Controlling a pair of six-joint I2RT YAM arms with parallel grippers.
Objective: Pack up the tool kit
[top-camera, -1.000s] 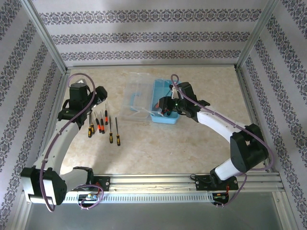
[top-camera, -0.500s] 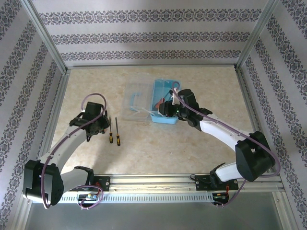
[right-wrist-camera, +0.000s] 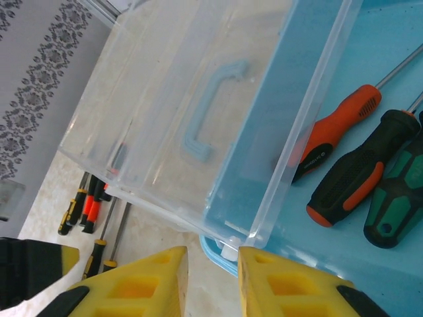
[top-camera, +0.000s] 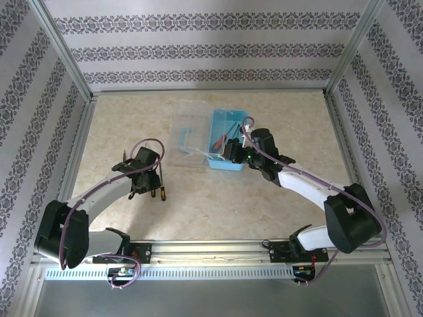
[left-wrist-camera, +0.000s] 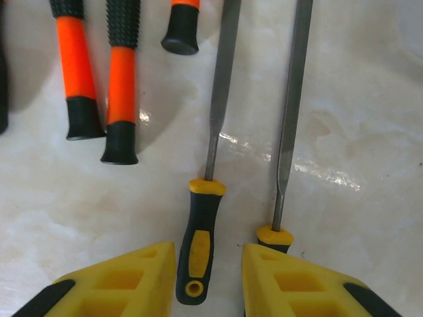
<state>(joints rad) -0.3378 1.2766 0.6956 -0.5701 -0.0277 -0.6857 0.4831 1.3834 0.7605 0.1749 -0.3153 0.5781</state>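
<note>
The blue tool box (top-camera: 232,165) lies open at mid-table, its clear lid (top-camera: 192,135) swung out to the left. Three screwdrivers lie inside: an orange one (right-wrist-camera: 334,132), a black-and-orange one (right-wrist-camera: 357,172) and a green one (right-wrist-camera: 403,205). My right gripper (right-wrist-camera: 213,277) hovers open at the box's near left corner, where the lid (right-wrist-camera: 198,99) meets it, with nothing between its fingers. My left gripper (left-wrist-camera: 208,277) is low over the table, its yellow fingers standing open on either side of a file's black-and-yellow handle (left-wrist-camera: 198,244). A second file (left-wrist-camera: 291,99) lies just to the right.
Three orange-and-black handled tools (left-wrist-camera: 120,86) lie side by side left of the files. In the top view my left gripper (top-camera: 147,188) covers most of this row, and my right gripper (top-camera: 228,150) sits at the box's near edge. Patterned walls and a metal frame (top-camera: 211,247) bound the table.
My left arm has come down and toward me over the row of tools, its jaws narrowing around the file handle. My right gripper drew slightly back from the box toward its near corner.
</note>
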